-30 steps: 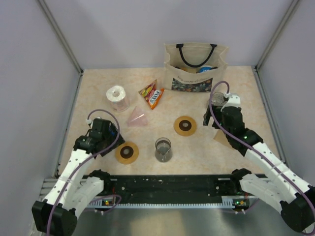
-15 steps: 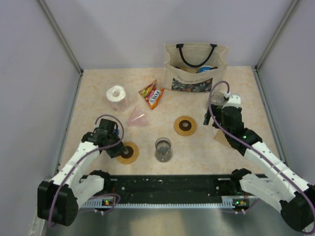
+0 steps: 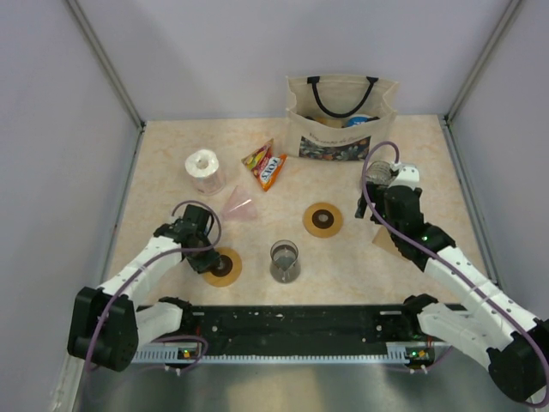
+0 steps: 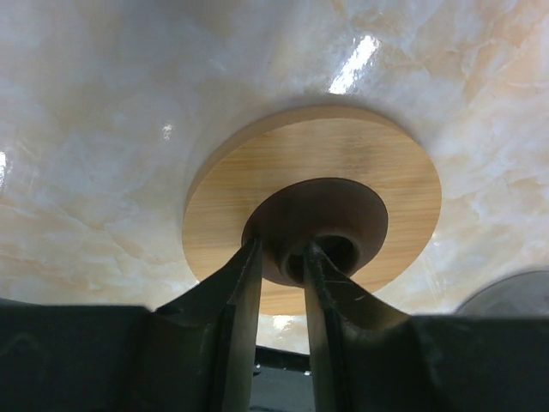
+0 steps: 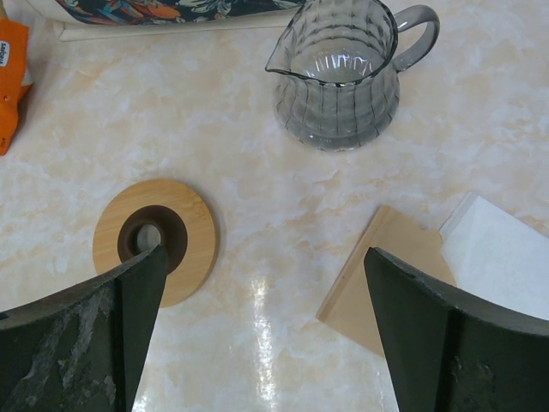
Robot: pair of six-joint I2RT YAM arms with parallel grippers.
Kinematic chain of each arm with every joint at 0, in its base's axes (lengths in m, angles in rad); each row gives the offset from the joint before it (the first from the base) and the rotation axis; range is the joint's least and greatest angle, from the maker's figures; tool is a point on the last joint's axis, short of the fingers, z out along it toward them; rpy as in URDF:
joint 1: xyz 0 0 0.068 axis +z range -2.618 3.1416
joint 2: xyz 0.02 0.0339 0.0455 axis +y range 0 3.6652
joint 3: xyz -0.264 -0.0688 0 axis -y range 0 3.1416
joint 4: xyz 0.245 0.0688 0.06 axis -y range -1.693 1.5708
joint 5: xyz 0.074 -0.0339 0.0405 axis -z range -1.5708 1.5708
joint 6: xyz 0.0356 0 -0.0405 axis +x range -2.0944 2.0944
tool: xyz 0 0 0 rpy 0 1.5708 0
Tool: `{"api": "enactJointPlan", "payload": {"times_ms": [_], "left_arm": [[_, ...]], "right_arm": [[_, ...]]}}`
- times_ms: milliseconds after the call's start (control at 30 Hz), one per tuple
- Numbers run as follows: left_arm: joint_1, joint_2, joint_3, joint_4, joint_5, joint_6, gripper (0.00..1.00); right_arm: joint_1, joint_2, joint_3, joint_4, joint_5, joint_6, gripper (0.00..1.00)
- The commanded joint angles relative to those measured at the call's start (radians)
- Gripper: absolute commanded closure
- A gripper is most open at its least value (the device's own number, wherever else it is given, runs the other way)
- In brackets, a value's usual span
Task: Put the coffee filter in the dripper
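A brown paper coffee filter (image 5: 390,279) lies flat on the table with a white one (image 5: 502,257) beside it, both below my right gripper (image 5: 264,257). That gripper hovers wide open with nothing in it. From above, the brown filter (image 3: 382,239) peeks out beside the right arm. A pink cone-shaped dripper (image 3: 238,206) lies on its side left of centre. My left gripper (image 4: 281,249) is down on a wooden disc (image 4: 343,163). Its jaws pinch the wall of the disc's dark collar (image 4: 334,210), one finger outside and one in the hole.
A second wooden disc (image 3: 323,220) lies mid-table. A ribbed glass carafe (image 5: 339,73) stands ahead of the right gripper. A glass cup (image 3: 285,260) stands near the front. At the back are a tote bag (image 3: 341,116), snack packets (image 3: 264,165) and a paper roll (image 3: 204,170).
My left arm has come down onto the near wooden disc, and its jaws have narrowed onto the dark collar. The right arm has stayed put and open.
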Motion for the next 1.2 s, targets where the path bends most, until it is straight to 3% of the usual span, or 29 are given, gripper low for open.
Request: {"api": "enactJointPlan", "payload": {"times_ms": [0, 133, 200, 467, 633, 800, 967, 1167], "left_arm": [[-0.022, 0.031, 0.017, 0.038, -0.044, -0.022, 0.72], [-0.036, 0.046, 0.037, 0.009, -0.064, -0.006, 0.85], [-0.039, 0.037, 0.046, -0.013, -0.072, 0.005, 1.0], [-0.042, -0.191, 0.08, -0.03, -0.051, 0.073, 1.0], [-0.042, -0.346, 0.097, 0.018, 0.005, 0.145, 1.0], [-0.042, -0.43, 0.112, 0.267, 0.173, 0.217, 1.0], [-0.042, -0.335, 0.193, 0.53, 0.323, 0.263, 1.0], [-0.042, -0.183, 0.247, 1.016, 0.735, 0.179, 1.0]], "right_arm": [[0.002, 0.007, -0.008, 0.028, 0.036, 0.001, 0.03], [0.002, 0.002, -0.005, 0.027, 0.036, -0.001, 0.03], [0.002, -0.001, -0.007, 0.025, 0.037, -0.001, 0.03], [0.002, -0.022, -0.007, 0.033, 0.024, -0.001, 0.03], [0.002, -0.064, -0.017, 0.079, -0.076, -0.031, 0.04], [0.003, -0.097, -0.02, 0.155, -0.275, -0.031, 0.04], [0.002, -0.096, 0.01, 0.185, -0.449, -0.035, 0.04], [0.002, -0.097, 0.03, 0.217, -0.628, -0.03, 0.04]]}}
